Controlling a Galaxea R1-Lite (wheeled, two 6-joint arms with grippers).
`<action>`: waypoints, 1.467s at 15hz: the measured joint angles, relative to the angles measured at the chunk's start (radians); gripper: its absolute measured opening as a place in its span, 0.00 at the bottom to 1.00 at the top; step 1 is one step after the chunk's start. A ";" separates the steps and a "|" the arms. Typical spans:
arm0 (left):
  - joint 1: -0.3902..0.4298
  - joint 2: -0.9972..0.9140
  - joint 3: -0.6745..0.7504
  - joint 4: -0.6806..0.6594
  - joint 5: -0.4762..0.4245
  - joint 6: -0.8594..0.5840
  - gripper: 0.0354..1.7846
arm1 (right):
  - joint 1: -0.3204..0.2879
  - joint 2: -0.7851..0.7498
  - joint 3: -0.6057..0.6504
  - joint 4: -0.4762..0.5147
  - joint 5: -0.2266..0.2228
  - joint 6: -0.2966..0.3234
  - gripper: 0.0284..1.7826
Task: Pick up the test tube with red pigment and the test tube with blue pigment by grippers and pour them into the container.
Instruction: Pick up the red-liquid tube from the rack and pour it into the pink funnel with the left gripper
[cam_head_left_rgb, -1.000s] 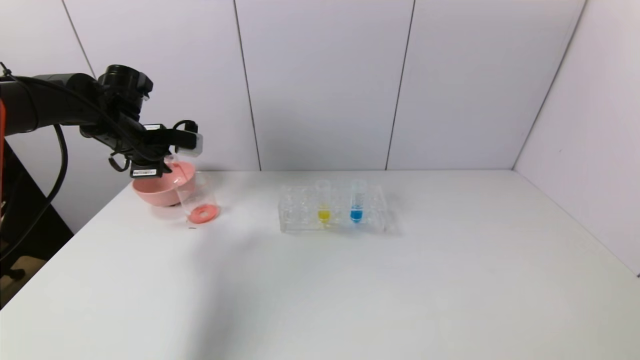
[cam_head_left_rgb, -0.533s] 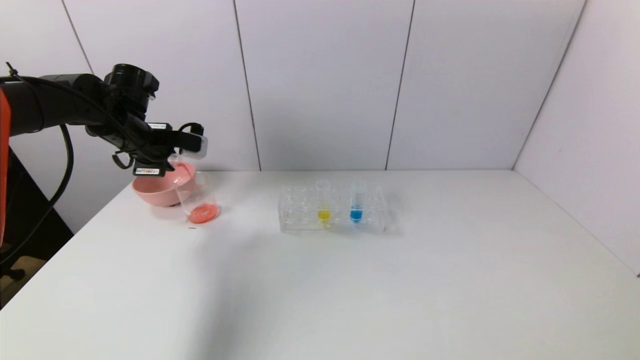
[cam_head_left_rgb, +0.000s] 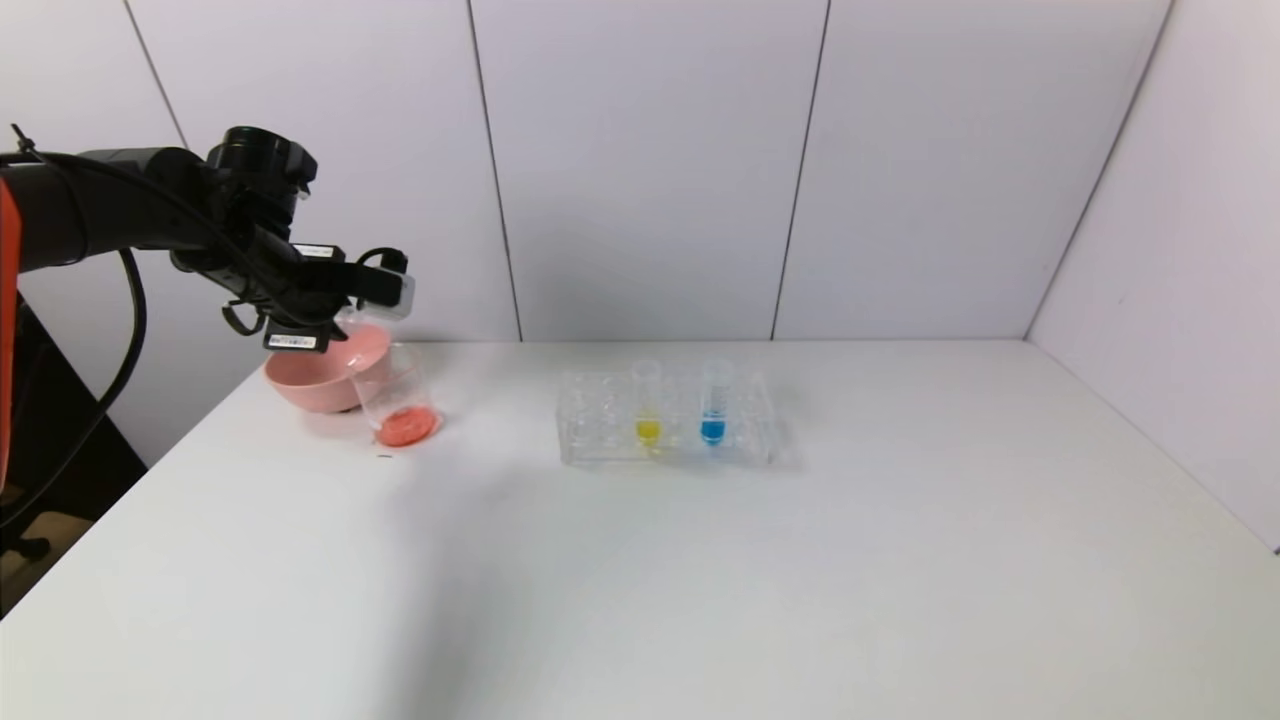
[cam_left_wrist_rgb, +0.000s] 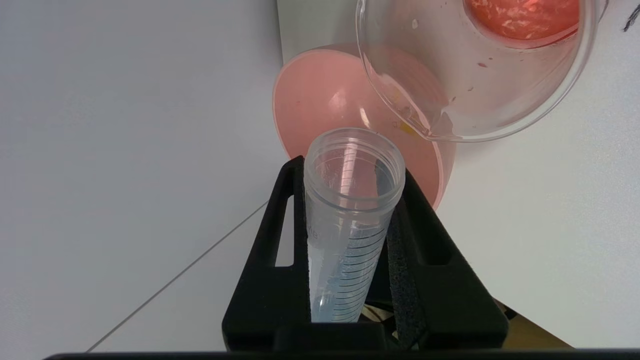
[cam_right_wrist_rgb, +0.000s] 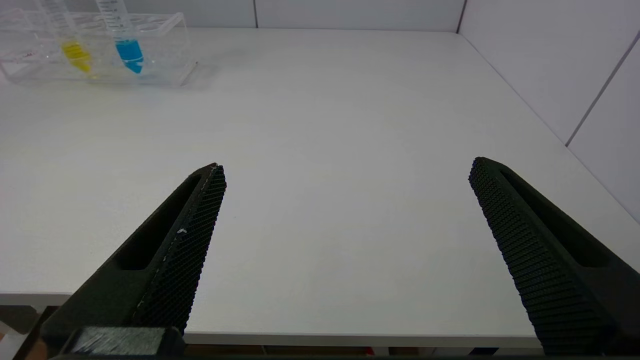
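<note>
My left gripper (cam_head_left_rgb: 345, 318) is shut on a slim clear graduated test tube (cam_left_wrist_rgb: 350, 220), tilted above the pink bowl and beside the rim of the glass beaker (cam_head_left_rgb: 395, 395). The held tube looks empty of red liquid. Red-orange liquid lies in the bottom of the beaker (cam_left_wrist_rgb: 480, 90). The test tube with blue pigment (cam_head_left_rgb: 713, 405) stands upright in the clear rack (cam_head_left_rgb: 600, 425), and it also shows in the right wrist view (cam_right_wrist_rgb: 122, 35). My right gripper (cam_right_wrist_rgb: 347, 170) is open and empty, low over the table's near edge, out of the head view.
A pink bowl (cam_head_left_rgb: 315, 375) sits just behind and left of the beaker, near the table's far left corner. A tube with yellow liquid (cam_head_left_rgb: 647, 405) stands in the rack left of the blue one. Walls close the back and right.
My left gripper with the tube has shifted slightly right toward the beaker. The red liquid in the beaker has spread from a ring to a full patch.
</note>
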 joint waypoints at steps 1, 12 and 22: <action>0.000 0.000 0.000 0.000 0.001 0.000 0.24 | 0.000 0.000 0.000 0.000 0.000 0.000 1.00; -0.004 -0.001 0.000 0.000 0.043 0.027 0.24 | 0.000 0.000 0.000 0.000 0.000 0.000 1.00; -0.005 -0.011 0.000 -0.013 0.039 -0.104 0.24 | 0.000 0.000 0.000 0.000 0.000 0.000 1.00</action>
